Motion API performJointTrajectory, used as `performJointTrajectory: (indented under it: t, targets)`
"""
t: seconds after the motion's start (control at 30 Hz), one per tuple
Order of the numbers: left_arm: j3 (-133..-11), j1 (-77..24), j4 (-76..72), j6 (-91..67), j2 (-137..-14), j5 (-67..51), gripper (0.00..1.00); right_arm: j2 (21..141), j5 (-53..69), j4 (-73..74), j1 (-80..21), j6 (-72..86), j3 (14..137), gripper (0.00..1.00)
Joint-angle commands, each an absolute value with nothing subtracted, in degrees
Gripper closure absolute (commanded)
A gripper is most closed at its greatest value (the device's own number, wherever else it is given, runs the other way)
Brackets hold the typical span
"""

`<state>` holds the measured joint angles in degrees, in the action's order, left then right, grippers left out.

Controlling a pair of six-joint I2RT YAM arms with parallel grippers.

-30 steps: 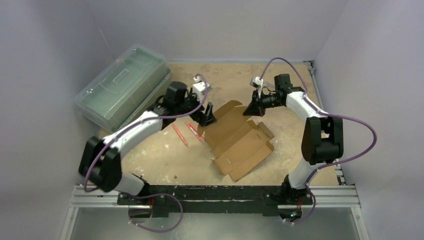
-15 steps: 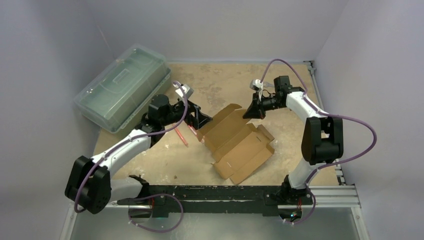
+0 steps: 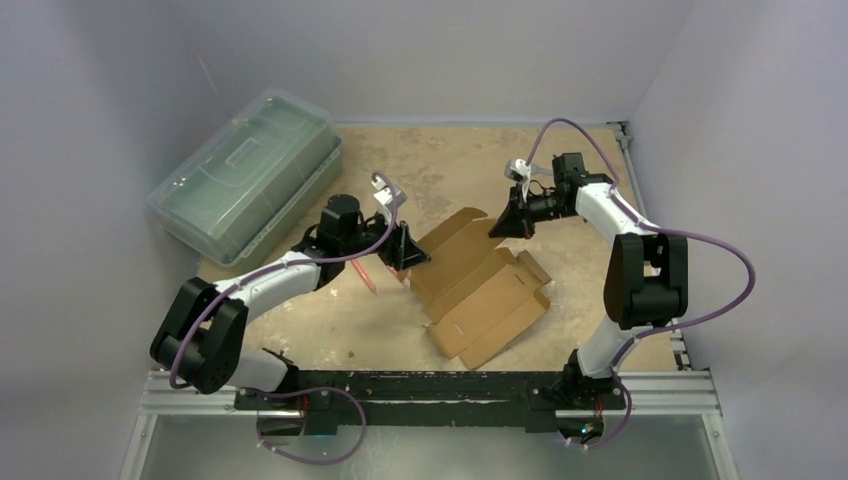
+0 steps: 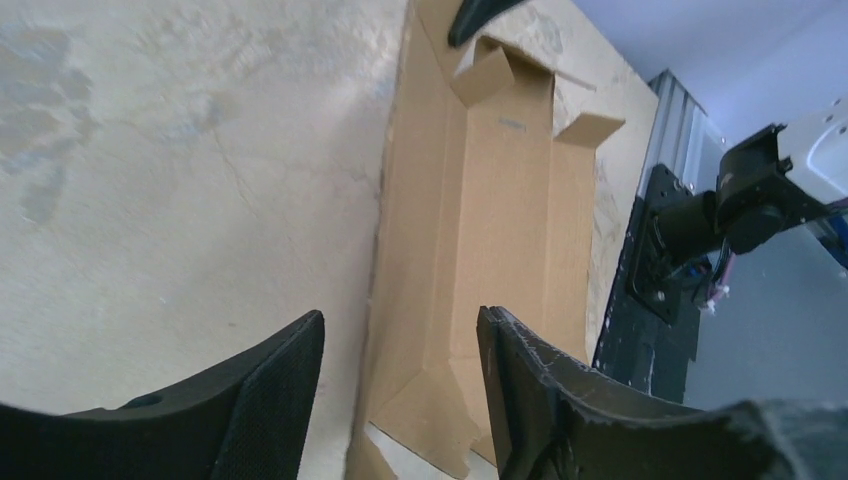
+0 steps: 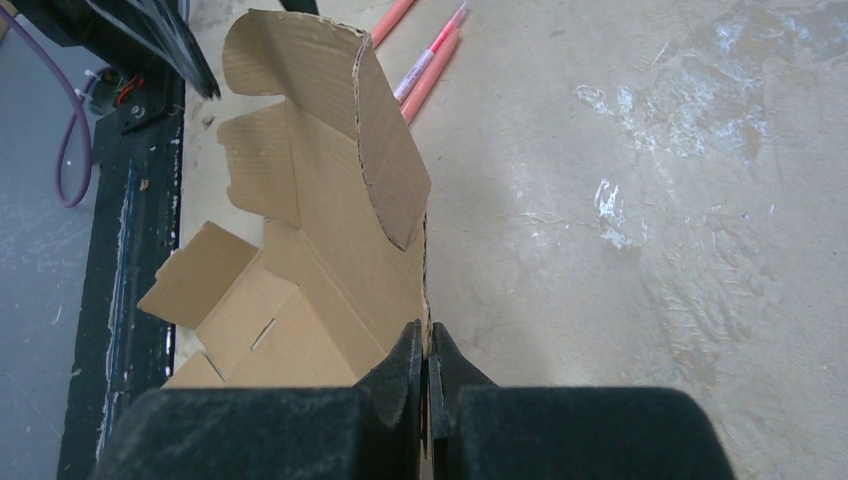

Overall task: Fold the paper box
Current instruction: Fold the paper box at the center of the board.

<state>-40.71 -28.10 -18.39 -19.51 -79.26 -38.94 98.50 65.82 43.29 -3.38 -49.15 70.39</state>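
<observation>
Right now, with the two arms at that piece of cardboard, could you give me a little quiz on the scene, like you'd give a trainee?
1. True or false: the right gripper is pinched shut on an edge of the paper box.
2. What lies beside the paper box, near the left gripper? A) scissors B) pink pens C) a roll of tape
3. Fill in: the left gripper's jaws stand ____, with an edge of the paper box between them.

Key: 1 true; 2 B; 3 open.
</observation>
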Motion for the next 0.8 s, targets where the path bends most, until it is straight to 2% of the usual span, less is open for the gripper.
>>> performJointTrajectory:
  t: [0.0, 0.07, 0.13, 0.17, 0.53, 0.67, 0.77]
  targets:
    - [-43.43, -30.84, -14.47, -15.48, -80.77, -38.18, 0.44, 96.59, 68.29, 43.34, -2.86, -49.58, 72.50, 1.00]
    - [-43.57, -31.26, -13.68, -14.96, -81.07, -37.51, 0.49, 96.72, 68.25, 43.33, -2.81, -49.49, 72.47, 1.00]
    - [-43.88, -31.29, -13.30, -14.89, -81.25, -37.18, 0.59, 96.89, 68.13, 43.39, -2.81, -49.40, 72.45, 1.00]
    - [-44.08, -31.29, -13.13, -15.00, -81.36, -37.05, 0.61, 96.93, 68.12, 43.37, -2.87, -49.44, 72.49, 1.00]
    - [-45.58, -31.38, -12.55, -16.31, -81.50, -36.21, 0.65, 97.03, 67.98, 43.23, -2.83, -49.13, 72.31, 1.00]
    - [-46.04, -31.38, -12.39, -17.19, -82.11, -36.36, 0.83, 97.03, 67.94, 43.33, -2.87, -49.05, 72.28, 1.00]
    - [-46.34, -31.38, -12.57, -17.62, -82.51, -36.68, 1.00, 97.13, 67.83, 43.24, -2.87, -49.04, 72.32, 1.00]
